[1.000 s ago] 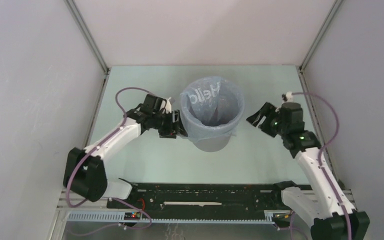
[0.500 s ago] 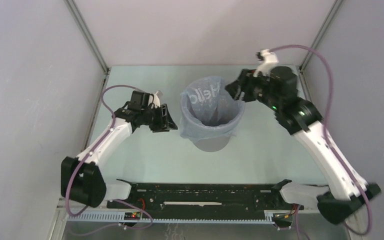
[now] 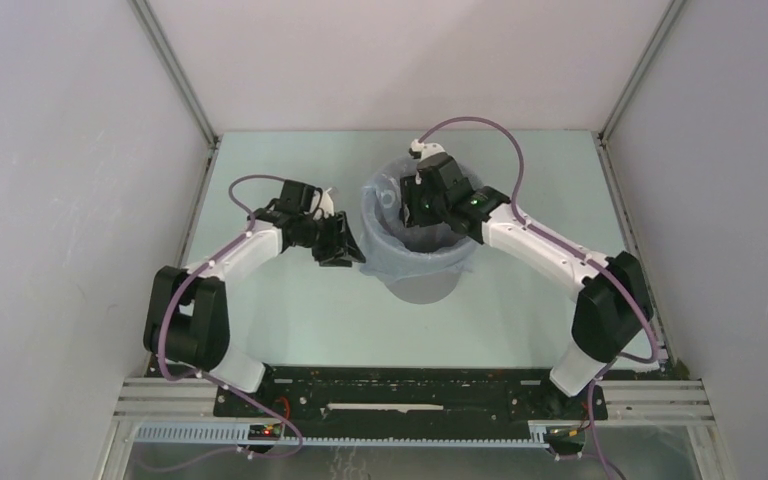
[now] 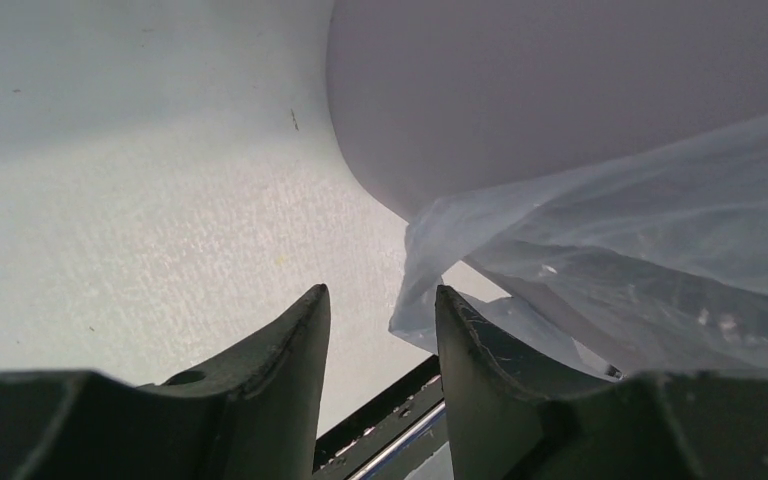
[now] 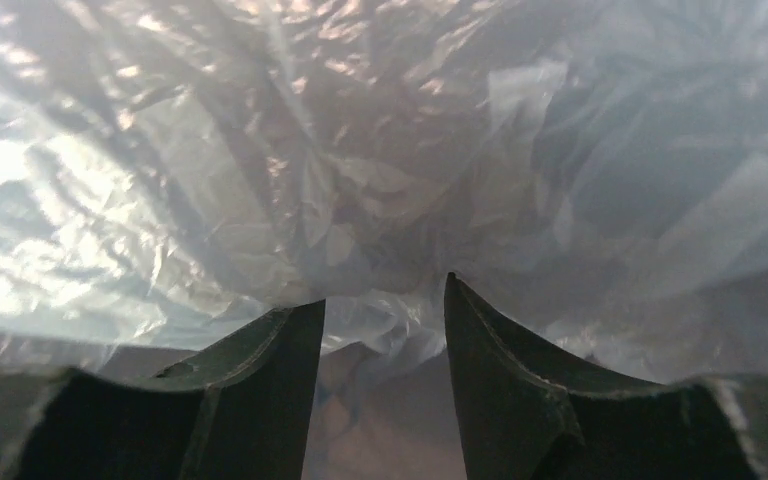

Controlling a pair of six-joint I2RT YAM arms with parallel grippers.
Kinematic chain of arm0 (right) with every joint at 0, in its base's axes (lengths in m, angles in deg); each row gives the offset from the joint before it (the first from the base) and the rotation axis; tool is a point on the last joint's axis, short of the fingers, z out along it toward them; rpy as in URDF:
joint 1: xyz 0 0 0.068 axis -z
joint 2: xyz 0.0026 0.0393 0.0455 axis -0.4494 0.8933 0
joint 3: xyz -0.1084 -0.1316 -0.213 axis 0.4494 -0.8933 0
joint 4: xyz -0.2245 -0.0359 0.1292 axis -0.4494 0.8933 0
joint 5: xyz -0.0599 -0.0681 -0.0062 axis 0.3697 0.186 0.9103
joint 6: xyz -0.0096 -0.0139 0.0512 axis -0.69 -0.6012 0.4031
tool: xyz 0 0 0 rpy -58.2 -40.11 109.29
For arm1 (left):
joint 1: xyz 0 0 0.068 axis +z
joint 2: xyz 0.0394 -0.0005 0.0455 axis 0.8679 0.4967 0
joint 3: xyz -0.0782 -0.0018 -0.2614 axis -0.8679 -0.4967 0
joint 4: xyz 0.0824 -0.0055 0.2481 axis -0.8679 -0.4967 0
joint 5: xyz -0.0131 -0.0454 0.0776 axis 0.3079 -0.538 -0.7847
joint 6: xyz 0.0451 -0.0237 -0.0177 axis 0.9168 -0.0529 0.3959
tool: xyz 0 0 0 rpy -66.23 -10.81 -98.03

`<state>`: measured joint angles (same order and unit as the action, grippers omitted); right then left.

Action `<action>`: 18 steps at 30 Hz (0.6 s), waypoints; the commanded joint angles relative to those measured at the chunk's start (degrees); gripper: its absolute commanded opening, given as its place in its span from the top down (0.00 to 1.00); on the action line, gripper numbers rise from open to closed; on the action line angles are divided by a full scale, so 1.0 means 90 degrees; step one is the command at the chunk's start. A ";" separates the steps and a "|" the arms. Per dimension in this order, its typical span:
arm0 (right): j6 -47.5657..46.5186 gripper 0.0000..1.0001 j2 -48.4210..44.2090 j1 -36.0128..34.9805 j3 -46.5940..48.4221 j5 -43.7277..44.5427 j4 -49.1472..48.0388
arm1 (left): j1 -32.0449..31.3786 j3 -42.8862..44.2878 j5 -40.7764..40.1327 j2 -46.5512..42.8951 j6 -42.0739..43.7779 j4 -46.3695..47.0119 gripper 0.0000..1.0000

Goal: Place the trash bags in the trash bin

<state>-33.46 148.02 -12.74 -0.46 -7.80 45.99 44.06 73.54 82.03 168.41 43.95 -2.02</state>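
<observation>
Right pincer (image 5: 385, 290), spread, inside the trash bin (image 3: 422, 288); left pincer (image 4: 380, 292) (spread too) beside the trash bag (image 3: 385, 262) overhanging its rim.

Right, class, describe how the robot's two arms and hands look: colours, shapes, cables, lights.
The left arm and right arm have white links and black joints, each trailing a looping purple cable. Near the right wrist glow green lights. The left hand and right hand each have two dark, curved, tapering fingers.

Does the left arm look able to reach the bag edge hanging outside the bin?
Probably yes: the left claw sits open just beside the trash bag edge hanging over the trash bin wall, nothing between them.
</observation>
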 commanded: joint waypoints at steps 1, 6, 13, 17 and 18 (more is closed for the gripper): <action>0.0113 0.41 0.0317 -0.0110 -0.0192 0.0470 -0.1371 | -0.0020 0.0450 0.0246 0.0255 0.0131 0.0202 0.52; 0.0024 0.29 0.0752 -0.0168 -0.0551 0.0501 -0.2440 | -0.0049 0.0646 0.0303 0.0443 0.0166 0.0187 0.53; -0.0204 0.19 0.0386 -0.0168 -0.0373 0.0481 -0.1962 | -0.0050 0.0596 0.0315 0.0422 0.0214 0.0160 0.53; -0.0329 0.16 -0.0251 -0.0168 -0.0229 0.0220 -0.0897 | -0.0050 0.0509 0.0344 0.0360 0.0238 0.0164 0.53; -0.0372 0.15 -0.0348 -0.0168 -0.0150 0.0164 -0.0613 | -0.0052 0.0507 0.0358 0.0363 0.0245 0.0164 0.53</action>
<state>-34.44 152.43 -13.87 -5.43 -4.89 32.79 43.84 76.42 83.60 172.71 44.41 -1.30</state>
